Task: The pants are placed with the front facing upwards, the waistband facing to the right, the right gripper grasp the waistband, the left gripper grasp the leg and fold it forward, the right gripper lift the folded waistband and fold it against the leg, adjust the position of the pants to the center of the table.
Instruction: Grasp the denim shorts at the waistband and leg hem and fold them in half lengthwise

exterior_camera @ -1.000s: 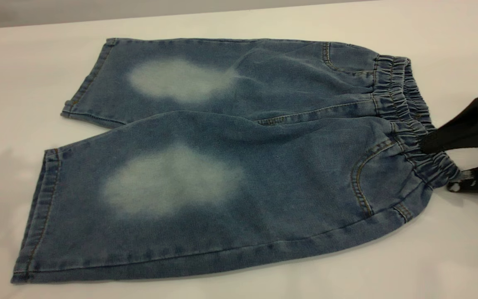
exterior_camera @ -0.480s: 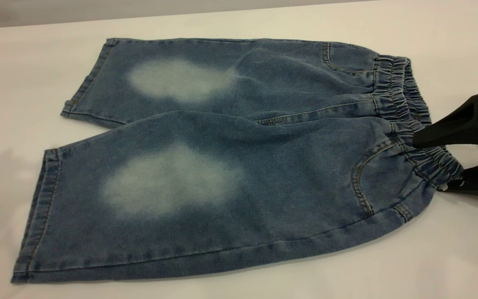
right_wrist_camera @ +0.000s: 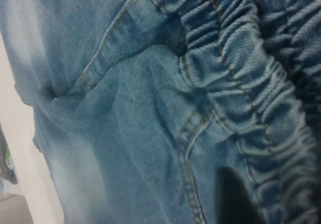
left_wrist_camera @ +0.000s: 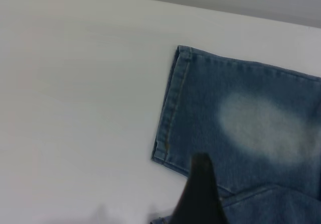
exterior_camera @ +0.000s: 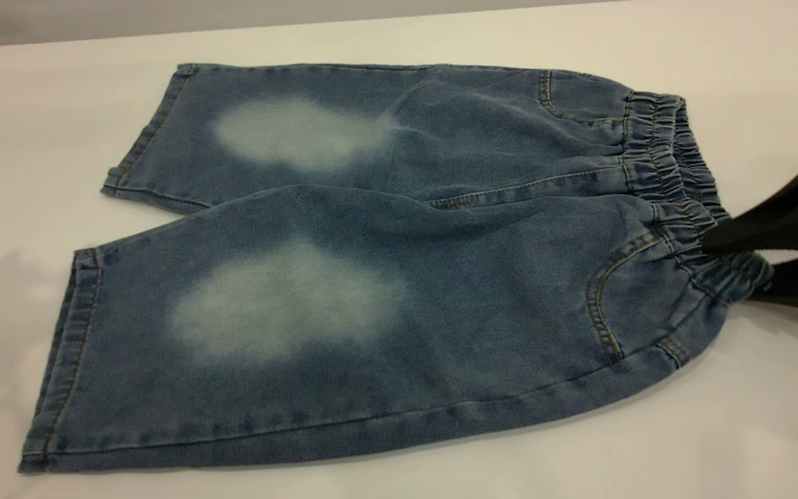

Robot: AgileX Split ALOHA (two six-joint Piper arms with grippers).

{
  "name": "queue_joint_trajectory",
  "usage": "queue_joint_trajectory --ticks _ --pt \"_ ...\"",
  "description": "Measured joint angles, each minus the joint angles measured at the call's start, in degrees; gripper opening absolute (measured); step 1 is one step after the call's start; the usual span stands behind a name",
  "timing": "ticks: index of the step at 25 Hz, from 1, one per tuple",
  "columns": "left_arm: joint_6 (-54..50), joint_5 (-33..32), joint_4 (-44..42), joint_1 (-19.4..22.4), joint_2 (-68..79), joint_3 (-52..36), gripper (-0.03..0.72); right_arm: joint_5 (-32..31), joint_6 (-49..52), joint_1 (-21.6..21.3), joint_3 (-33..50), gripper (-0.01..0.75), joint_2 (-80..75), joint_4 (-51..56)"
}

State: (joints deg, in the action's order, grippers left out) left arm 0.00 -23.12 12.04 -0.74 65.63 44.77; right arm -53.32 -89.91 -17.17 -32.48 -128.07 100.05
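Observation:
The blue denim pants (exterior_camera: 371,277) lie flat, front up, on the white table (exterior_camera: 717,430), legs to the left. The ruched waistband (exterior_camera: 676,180) is at the right. My right gripper (exterior_camera: 731,270) comes in from the right edge and is closing on the waistband's near end, one finger above the band and one under it. In the right wrist view a dark finger (right_wrist_camera: 233,199) lies on the gathered waistband (right_wrist_camera: 251,83) beside a curved pocket seam. My left gripper (left_wrist_camera: 246,204) is open above the far leg's hem (left_wrist_camera: 173,103); only one finger (left_wrist_camera: 200,194) shows.
Bare table (left_wrist_camera: 75,108) surrounds the pants on all sides. The table's far edge (exterior_camera: 233,28) runs along the back, close behind the far leg.
The right gripper's fingers have drawn together on the near end of the waistband, bunching it slightly. The pants have otherwise stayed in place.

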Motion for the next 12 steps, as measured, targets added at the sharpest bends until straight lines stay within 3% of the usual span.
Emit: queue_joint_trajectory --ticks 5,12 --pt "0.0 -1.58 0.0 0.0 0.0 0.0 0.517 -1.61 0.0 0.0 0.0 0.056 0.0 -0.06" --pt "0.0 -7.24 0.0 0.0 0.0 0.05 0.517 -5.52 0.0 0.0 0.0 0.034 0.1 -2.1"
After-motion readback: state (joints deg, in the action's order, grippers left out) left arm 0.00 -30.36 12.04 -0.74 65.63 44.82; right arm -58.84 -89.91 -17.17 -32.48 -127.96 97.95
